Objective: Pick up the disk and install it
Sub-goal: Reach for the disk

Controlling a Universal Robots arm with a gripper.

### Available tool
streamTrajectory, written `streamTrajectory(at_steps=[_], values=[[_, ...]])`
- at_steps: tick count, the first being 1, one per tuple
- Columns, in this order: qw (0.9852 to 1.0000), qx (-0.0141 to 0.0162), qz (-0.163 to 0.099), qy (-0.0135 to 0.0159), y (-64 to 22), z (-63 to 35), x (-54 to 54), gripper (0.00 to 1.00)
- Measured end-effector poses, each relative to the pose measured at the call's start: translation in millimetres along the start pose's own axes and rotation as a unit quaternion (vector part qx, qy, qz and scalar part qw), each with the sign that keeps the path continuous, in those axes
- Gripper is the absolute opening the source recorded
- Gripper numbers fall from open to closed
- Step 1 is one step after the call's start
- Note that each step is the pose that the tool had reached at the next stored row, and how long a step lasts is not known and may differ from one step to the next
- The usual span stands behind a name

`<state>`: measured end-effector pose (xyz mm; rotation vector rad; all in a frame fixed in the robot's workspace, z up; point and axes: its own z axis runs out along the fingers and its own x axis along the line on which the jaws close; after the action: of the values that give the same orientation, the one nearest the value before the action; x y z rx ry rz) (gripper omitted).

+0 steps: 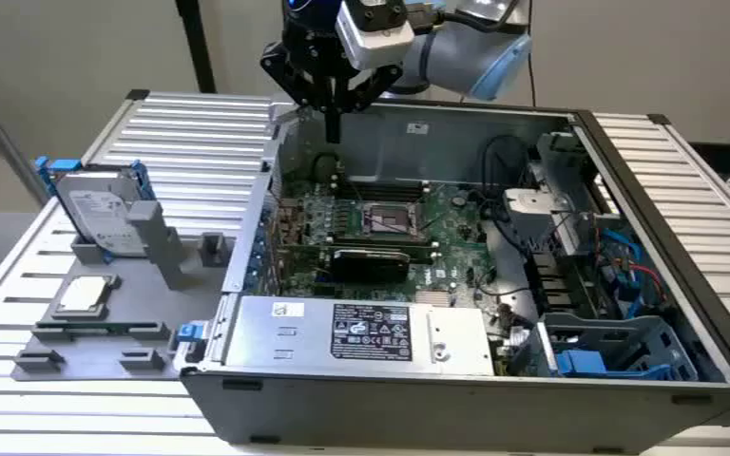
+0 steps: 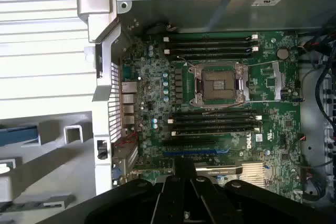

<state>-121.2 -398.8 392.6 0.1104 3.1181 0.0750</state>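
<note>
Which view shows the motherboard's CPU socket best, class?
The wrist view: it looks straight down on the CPU socket, showing its metal frame and dark centre plainly. The exterior view shows the socket too, but at a slant, low inside the case.

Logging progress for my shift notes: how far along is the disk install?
Nothing looks done: the disk stands in its grey holder outside the computer case. In hand: the gripper hangs over the case's open interior, apart from the disk. Both the pickup and the install are left.
</note>
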Motion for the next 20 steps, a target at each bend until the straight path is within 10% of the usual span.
streamTrajectory(at_steps=[14, 20], values=[[1.0000, 0.0000, 0.000, 0.0000, 0.0, 0.0, 0.1, 0.00], [1.0000, 0.0000, 0.000, -0.0001, -1.3, -0.5, 23.2, 0.00]])
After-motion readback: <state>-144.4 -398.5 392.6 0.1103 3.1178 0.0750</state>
